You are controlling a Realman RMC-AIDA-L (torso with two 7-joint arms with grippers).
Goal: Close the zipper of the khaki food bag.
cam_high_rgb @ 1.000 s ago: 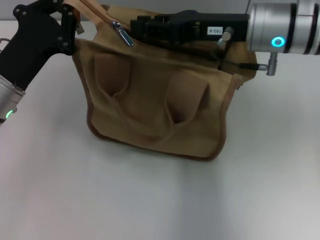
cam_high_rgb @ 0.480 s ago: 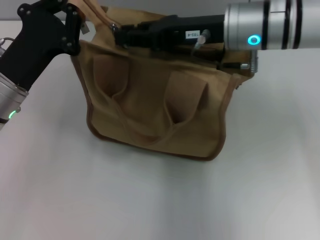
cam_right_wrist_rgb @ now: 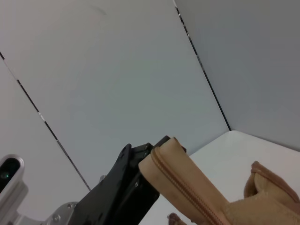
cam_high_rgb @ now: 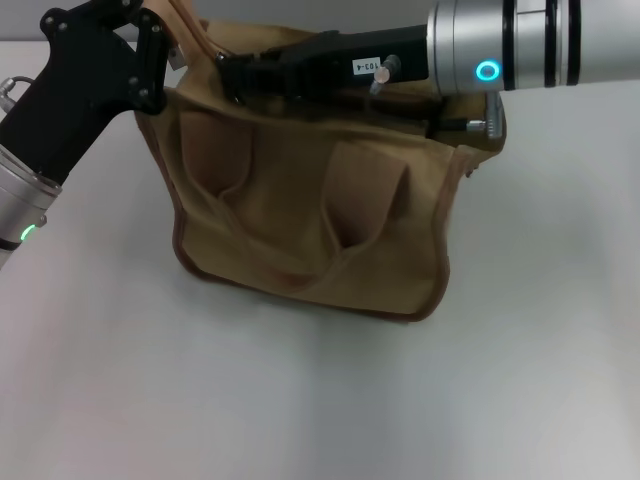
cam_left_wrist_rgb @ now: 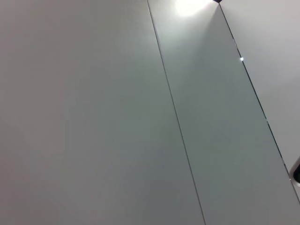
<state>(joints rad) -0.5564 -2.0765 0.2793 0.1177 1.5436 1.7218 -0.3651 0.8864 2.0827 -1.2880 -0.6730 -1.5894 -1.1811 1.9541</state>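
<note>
Head view: we see the bag standing upright on the white surface, handles hanging down its near face. Our left pincer sits at the bag's left top corner, apparently clamped on the end of the zipper tape, which the right wrist view shows lifted taut against black fingers; we judge this an anchor, so the tape resists the pull. Our right pincer lies along the top opening, tip at the left end where the slider should be; the slider is hidden, and whether that pincer is closed on it we cannot tell.
</note>
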